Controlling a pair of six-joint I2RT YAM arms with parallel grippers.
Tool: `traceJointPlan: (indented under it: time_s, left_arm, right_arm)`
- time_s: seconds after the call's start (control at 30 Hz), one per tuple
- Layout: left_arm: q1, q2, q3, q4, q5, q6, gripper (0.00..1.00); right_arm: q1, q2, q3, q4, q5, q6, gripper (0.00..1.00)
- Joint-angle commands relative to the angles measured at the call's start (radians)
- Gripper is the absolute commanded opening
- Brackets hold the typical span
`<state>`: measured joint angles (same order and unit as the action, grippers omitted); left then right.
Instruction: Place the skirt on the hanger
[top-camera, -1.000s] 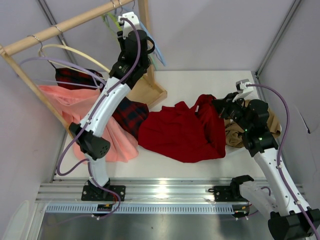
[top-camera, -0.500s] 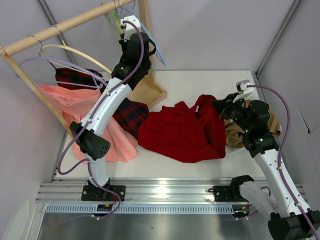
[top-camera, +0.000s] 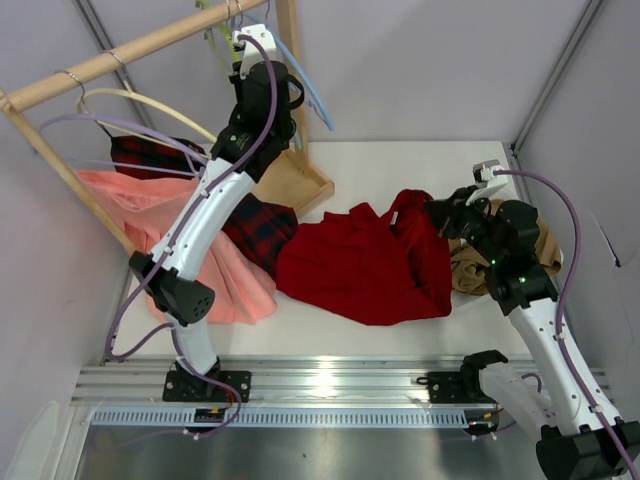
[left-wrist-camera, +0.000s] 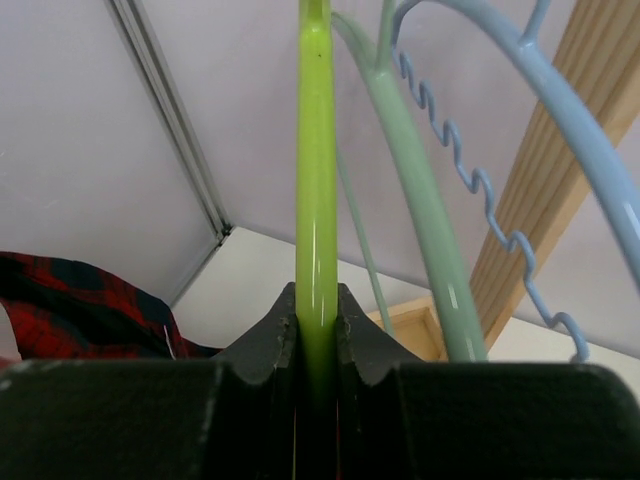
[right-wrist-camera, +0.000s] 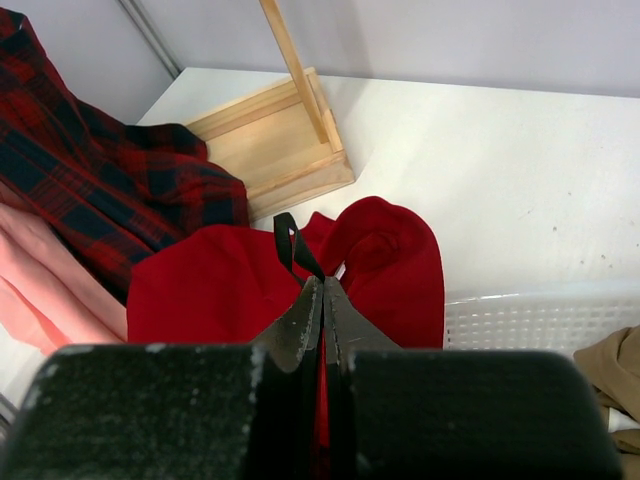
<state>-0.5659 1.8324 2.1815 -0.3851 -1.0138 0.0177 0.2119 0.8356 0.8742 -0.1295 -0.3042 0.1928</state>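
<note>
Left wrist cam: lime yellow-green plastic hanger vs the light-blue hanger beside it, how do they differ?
The lime yellow-green plastic hanger is clamped in the left gripper; the light-blue hanger hangs ungripped to its right. The lime one is a smooth plain bar; the blue one carries a wavy notched strip. Both are thin and glossy.

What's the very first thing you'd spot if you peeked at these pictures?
The big deep-red pleated fabric skirt, lying in a heap across the middle of the white table, with the right gripper pinching its edge. Next comes the thin lime-green plastic hanger, up by the wooden rail at the far left and clamped in the left gripper.
</note>
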Motion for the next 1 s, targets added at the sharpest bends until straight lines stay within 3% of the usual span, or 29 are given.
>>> traceJointPlan:
  time_s: [0.0, 0.13, 0.27, 0.53, 0.73, 0.97]
  left_arm:
    - [-0.009, -0.094, 0.086, 0.083, 0.021, 0.050, 0.00]
    - [-0.040, -0.133, 0.103, 0.005, 0.041, 0.025, 0.00]
    - [-0.071, -0.235, 0.046, -0.121, 0.107, -0.128, 0.00]
    - [-0.091, -0.442, -0.193, -0.288, 0.216, -0.281, 0.00]
    - [-0.094, -0.570, -0.291, -0.330, 0.375, -0.465, 0.00]
    - [-0.126, -0.660, -0.380, -0.388, 0.402, -0.533, 0.00]
  right_arm:
    - [-0.005, -0.016, 0.032, 0.059, -0.009, 0.019, 0.00]
    - [-0.003, -0.013, 0.031, 0.060, -0.001, 0.025, 0.00]
    - [-0.005, 0.006, 0.029, 0.056, 0.001, 0.027, 0.00]
    - [-0.005, 0.023, 0.029, 0.054, -0.004, 0.017, 0.00]
    - [-0.005, 0.039, 0.025, 0.060, 0.004, 0.026, 0.00]
    - [-0.003, 0.017, 0.006, 0.065, 0.010, 0.027, 0.00]
